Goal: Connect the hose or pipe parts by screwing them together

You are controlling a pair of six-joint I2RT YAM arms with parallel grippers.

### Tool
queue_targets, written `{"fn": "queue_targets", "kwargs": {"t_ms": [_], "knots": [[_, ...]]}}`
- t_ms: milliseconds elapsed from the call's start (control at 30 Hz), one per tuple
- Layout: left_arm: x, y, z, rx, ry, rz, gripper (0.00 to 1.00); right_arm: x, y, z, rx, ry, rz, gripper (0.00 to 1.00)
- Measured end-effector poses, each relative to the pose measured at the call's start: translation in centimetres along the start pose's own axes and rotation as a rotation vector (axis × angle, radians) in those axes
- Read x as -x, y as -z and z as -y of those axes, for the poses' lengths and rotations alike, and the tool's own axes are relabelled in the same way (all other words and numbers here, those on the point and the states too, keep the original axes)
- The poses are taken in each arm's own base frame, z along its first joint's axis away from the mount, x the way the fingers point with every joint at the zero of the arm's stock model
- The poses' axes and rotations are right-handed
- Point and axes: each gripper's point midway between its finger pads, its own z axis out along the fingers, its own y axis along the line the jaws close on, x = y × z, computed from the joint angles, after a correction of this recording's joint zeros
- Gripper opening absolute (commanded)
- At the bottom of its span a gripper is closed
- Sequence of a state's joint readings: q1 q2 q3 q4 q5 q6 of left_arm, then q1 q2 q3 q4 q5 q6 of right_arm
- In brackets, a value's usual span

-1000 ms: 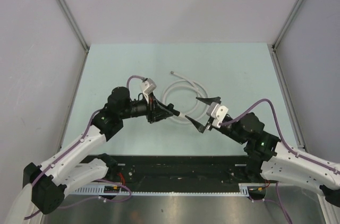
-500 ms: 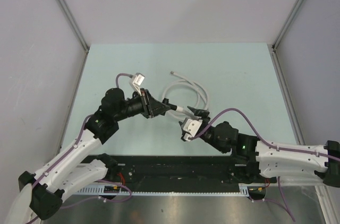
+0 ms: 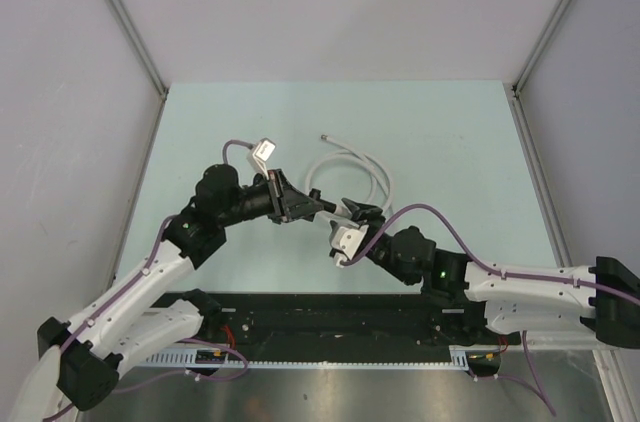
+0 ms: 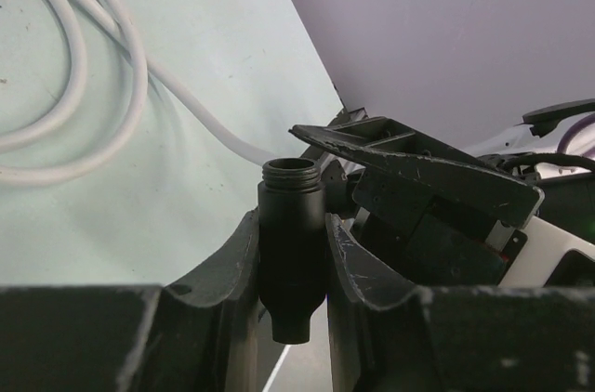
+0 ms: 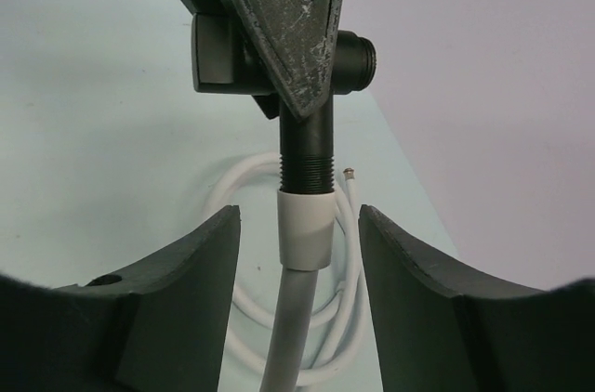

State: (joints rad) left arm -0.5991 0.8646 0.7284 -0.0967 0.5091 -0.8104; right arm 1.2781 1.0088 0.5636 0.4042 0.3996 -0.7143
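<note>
A white hose lies coiled on the pale green table, its free end pointing far left. My left gripper is shut on a black threaded fitting. In the right wrist view the hose's white end nut sits on the fitting's thread, under the left gripper's fingers. My right gripper is open, one jaw on each side of the nut with a gap at both sides. From above, the two grippers meet mid-table.
Grey walls with metal posts enclose the table on three sides. A black rail runs along the near edge between the arm bases. Purple cables loop off both wrists.
My right arm has swung left and up to the left gripper, and its jaws have narrowed around the white nut. The left gripper has shifted slightly, still holding the fitting.
</note>
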Motion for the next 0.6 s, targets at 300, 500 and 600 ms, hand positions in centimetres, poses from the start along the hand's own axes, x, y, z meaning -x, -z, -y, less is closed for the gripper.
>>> {"fn": "queue_targets", "kwargs": {"t_ms": [300, 500, 600], "knots": [[-0.4, 0.0, 0.6, -0.026, 0.030, -0.034, 0.00, 0.2, -0.2, 0.5, 0.043, -0.050, 0.045, 0.02], [0.1, 0.2, 2.3, -0.106, -0.122, -0.055, 0.00, 1.5, 0.5, 1.3, 0.153, -0.194, 0.166, 0.00], [-0.3, 0.3, 2.6, -0.151, -0.280, -0.062, 0.00, 1.8, 1.0, 0.9, 0.249, -0.266, 0.203, 0.00]]}}
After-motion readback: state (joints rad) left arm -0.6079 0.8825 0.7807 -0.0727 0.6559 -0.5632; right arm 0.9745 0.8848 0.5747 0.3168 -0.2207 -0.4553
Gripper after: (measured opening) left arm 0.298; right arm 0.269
